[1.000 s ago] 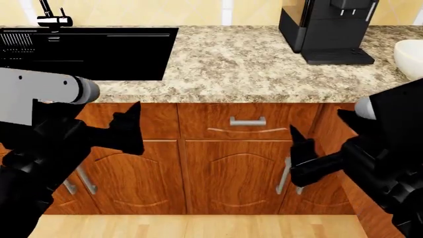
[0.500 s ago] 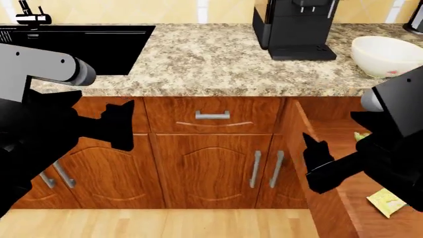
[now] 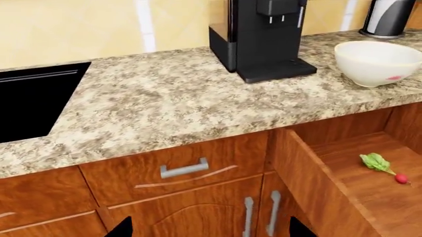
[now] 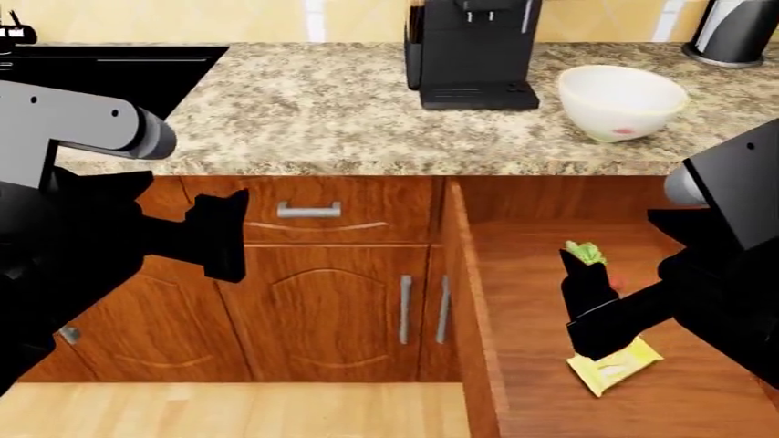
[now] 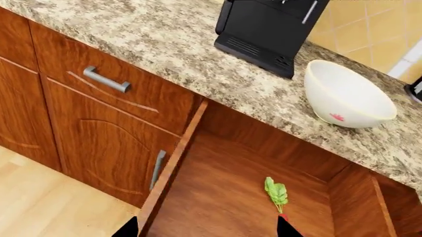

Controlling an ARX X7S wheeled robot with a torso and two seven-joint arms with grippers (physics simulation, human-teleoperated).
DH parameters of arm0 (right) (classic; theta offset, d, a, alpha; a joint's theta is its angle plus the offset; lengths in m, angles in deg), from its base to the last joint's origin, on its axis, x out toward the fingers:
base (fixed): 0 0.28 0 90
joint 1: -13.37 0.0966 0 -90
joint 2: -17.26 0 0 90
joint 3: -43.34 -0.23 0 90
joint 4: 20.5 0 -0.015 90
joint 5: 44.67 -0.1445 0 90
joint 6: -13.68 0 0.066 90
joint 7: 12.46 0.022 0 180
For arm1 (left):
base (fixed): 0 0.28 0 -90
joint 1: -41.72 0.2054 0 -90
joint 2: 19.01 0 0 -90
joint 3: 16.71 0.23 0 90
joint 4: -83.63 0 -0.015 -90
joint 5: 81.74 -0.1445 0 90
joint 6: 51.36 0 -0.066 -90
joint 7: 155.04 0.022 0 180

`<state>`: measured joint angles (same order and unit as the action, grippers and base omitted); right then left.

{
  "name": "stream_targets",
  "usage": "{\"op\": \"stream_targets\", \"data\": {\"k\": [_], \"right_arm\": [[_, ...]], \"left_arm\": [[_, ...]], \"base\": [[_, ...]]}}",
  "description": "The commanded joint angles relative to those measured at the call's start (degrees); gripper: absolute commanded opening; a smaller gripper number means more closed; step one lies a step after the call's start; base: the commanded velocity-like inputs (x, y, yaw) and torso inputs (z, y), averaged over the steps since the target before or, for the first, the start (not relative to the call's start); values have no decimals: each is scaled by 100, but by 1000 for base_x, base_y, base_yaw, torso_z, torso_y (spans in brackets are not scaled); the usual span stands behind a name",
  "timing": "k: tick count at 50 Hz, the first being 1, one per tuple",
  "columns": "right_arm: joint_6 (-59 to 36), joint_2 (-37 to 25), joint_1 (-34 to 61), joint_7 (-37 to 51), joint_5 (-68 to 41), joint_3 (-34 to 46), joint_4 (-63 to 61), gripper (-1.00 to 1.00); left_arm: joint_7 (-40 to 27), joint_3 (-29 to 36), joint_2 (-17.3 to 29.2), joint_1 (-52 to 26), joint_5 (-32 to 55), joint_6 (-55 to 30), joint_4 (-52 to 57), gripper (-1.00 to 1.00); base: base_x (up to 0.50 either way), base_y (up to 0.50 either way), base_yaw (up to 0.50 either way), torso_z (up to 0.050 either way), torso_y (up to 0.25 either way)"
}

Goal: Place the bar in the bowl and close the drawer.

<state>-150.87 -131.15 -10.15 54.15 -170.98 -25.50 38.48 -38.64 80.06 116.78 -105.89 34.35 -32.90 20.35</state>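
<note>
The pale yellow bar (image 4: 615, 363) lies flat on the floor of the open reddish-brown drawer (image 4: 524, 274), near its front. It does not show in either wrist view. The white bowl (image 4: 621, 100) stands on the counter behind the drawer, with its pink mark facing me; it also shows in the left wrist view (image 3: 379, 61) and the right wrist view (image 5: 346, 96). My right gripper (image 4: 588, 301) hovers open and empty over the drawer (image 5: 224, 197), well clear of the bar. My left gripper (image 4: 225, 235) is open and empty in front of the cabinet doors, left of the drawer (image 3: 343, 182).
A red radish with green leaves (image 4: 586, 253) lies in the drawer behind the bar. A black coffee machine (image 4: 472, 50) stands left of the bowl. A black sink (image 4: 109, 78) is at the far left. A dark canister (image 4: 736, 32) is at the back right.
The whole view has slid to the right along the counter. The bowl, the open drawer, the radish and the bar have come further into view. Both arms keep their pose.
</note>
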Motion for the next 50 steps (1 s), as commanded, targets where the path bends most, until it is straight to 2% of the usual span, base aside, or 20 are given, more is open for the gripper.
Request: {"op": "stream_targets", "data": {"k": [1, 41, 50], "right_arm": [[35, -25, 60, 5, -58, 102, 17, 100], [105, -41, 10, -166, 67, 217, -7, 100], [124, -33, 29, -205, 122, 193, -67, 100]], "left_arm": [[12, 51, 31, 13, 30, 46, 13, 100], [92, 222, 109, 59, 28, 157, 45, 100], [107, 242, 148, 52, 39, 187, 33, 100]], "base": [[0, -500, 0, 0, 0], [0, -500, 0, 0, 0], [0, -32, 0, 0, 0]]}}
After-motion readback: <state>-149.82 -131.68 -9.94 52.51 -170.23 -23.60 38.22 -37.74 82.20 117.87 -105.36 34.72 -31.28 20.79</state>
